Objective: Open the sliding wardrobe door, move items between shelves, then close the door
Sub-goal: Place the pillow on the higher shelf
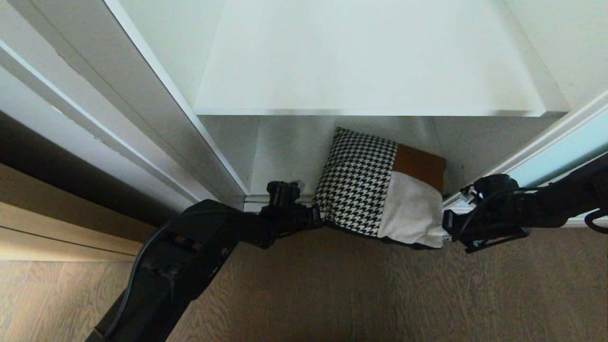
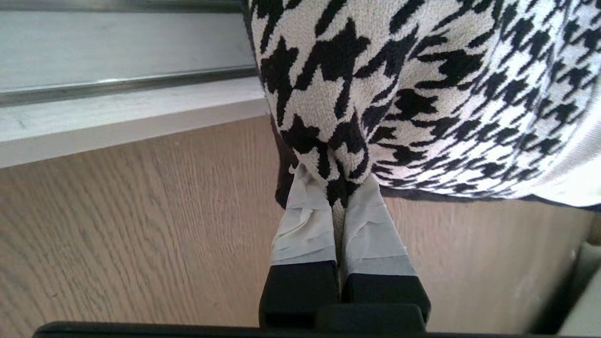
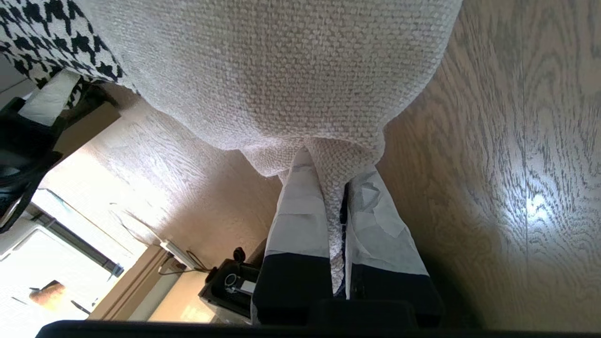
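frosted aqua glass of the sliding wardrobe door (image 1: 565,152) sits pushed aside at three o'clock, so opening looks done. the cushion (image 1: 380,190) leans out of the bottom compartment, left gripper (image 2: 336,188) and right gripper (image 3: 328,183) each pinching a lower corner. lifting it to the white shelf (image 1: 370,90) at twelve o'clock and closing remain.

cushion (image 1: 380,190): leans out of the wardrobe opening, below the shelf (image 1: 365,61), above the floor (image 1: 332,294)
left pincer (image 1: 317,219): at its left corner
right pincer (image 1: 445,227): at its right corner
door (image 1: 560,156): right of the cushion
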{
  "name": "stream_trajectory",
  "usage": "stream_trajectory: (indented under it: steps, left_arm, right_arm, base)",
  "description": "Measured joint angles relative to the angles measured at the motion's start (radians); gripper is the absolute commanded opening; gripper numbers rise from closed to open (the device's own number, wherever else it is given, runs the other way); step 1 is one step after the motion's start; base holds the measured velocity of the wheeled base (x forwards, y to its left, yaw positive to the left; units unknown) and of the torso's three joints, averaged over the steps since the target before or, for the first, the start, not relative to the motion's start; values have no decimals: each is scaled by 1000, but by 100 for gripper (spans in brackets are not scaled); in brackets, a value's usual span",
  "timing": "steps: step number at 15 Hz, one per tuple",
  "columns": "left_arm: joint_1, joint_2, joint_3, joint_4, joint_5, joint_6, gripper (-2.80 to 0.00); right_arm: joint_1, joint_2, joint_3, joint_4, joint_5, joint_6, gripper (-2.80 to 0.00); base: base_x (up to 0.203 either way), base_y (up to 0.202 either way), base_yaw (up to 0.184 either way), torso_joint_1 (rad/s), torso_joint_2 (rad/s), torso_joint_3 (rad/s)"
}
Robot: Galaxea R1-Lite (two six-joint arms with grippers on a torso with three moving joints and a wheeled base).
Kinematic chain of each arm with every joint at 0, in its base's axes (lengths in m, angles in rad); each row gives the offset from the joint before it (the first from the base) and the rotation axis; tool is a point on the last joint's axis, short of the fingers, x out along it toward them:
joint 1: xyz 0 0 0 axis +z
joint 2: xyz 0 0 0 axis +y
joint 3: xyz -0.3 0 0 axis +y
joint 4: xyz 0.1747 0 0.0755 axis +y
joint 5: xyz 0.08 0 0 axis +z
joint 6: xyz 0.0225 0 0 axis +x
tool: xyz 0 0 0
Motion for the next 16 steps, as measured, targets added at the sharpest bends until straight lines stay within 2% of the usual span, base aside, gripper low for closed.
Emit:
stream_trajectory:
  steps: [4,7,10,13,16]
  left_arm:
    - [0,-1,0,2,36,-2,-280]
    - [2,-10,9,-57,40,2,-280]
    - [2,-79,36,-42,42,-1,-280]
    - [-11,-214,119,23,40,-7,-280]
    - [-43,-362,278,34,34,-21,-280]
  right_arm:
    - [0,-5,1,0,3,1,-280]
    - [-1,-25,4,0,9,2,-280]
    - [-1,-68,14,-1,9,6,-280]
    - [1,-130,36,-3,9,13,-280]
    - [5,-201,73,-3,14,13,-280]
  base:
    - [0,0,0,0,0,0]
    - [0,0,0,0,0,0]
    - [0,0,0,0,0,0]
    - [0,0,0,0,0,0]
    - [0,0,0,0,0,0]
